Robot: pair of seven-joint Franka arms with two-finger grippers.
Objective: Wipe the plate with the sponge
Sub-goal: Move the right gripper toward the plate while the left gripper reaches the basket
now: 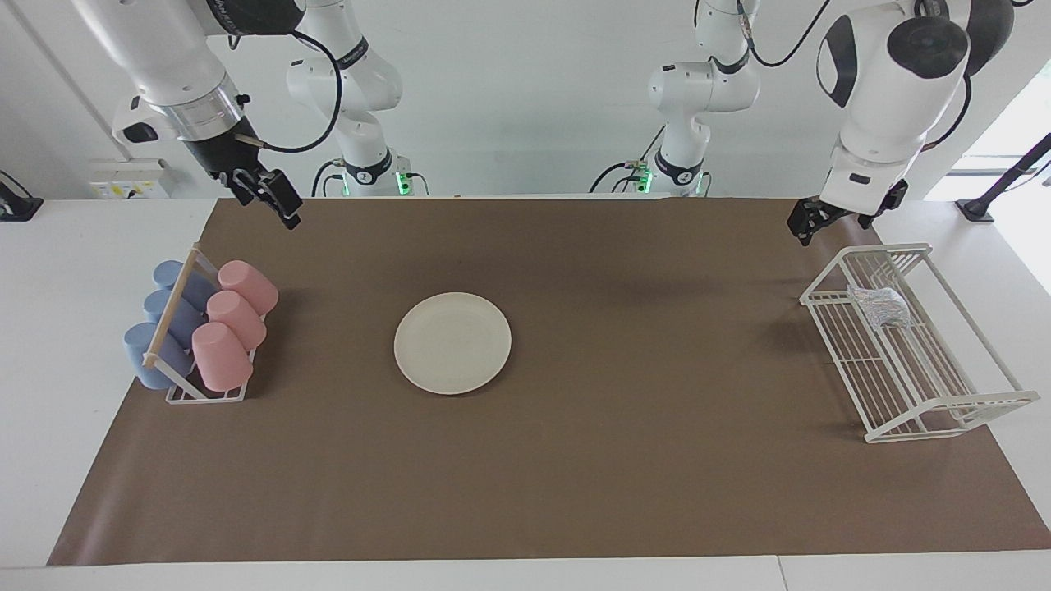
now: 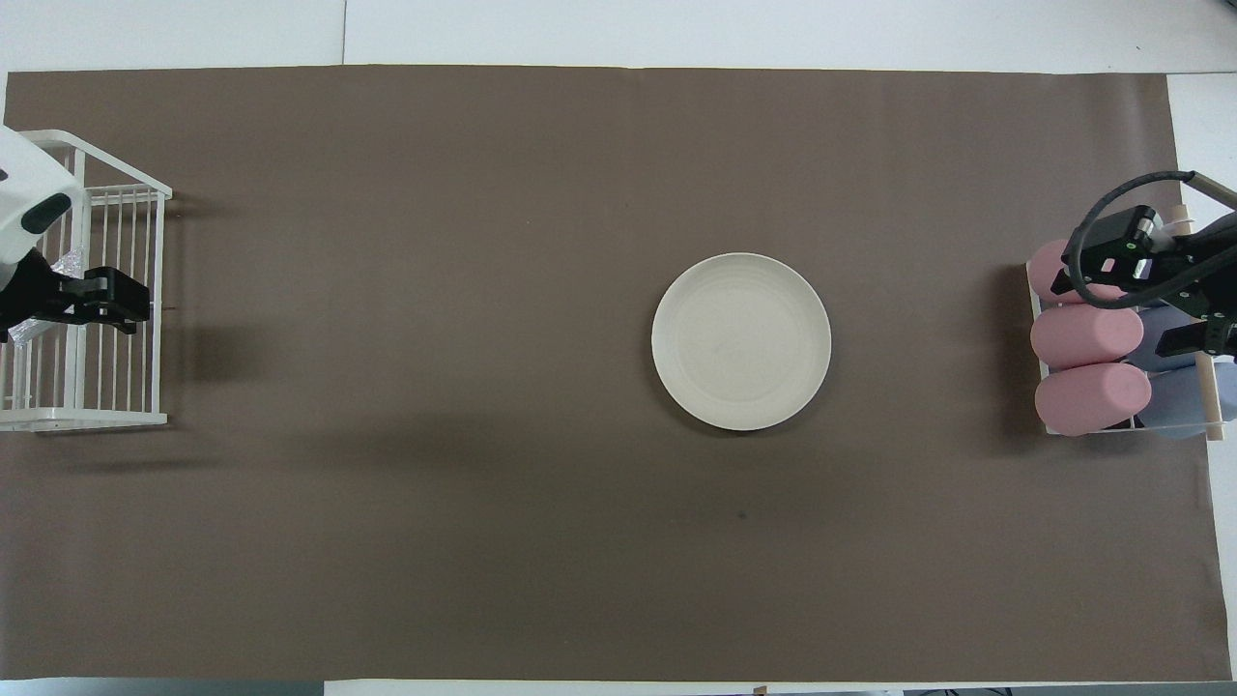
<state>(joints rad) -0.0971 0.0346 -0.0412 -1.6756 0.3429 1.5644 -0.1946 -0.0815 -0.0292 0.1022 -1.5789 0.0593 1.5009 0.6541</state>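
One plate (image 1: 452, 342) lies flat on the brown mat (image 1: 575, 492) mid-bench, round, with no long axis and no marking. The sponge (image 1: 881, 305) sits crumpled in the white wire rack (image 1: 944, 406) at the left arm's end. Left pincer (image 1: 811, 222) hangs over the mat's edge near the rack, right pincer (image 1: 271, 197) above the mat near the cup rack (image 1: 176, 312); both stand apart, empty. No writing is legible.

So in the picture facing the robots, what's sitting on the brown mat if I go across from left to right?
Rack of blue and pink cups → cream plate → white wire basket with the silvery sponge lying in it.
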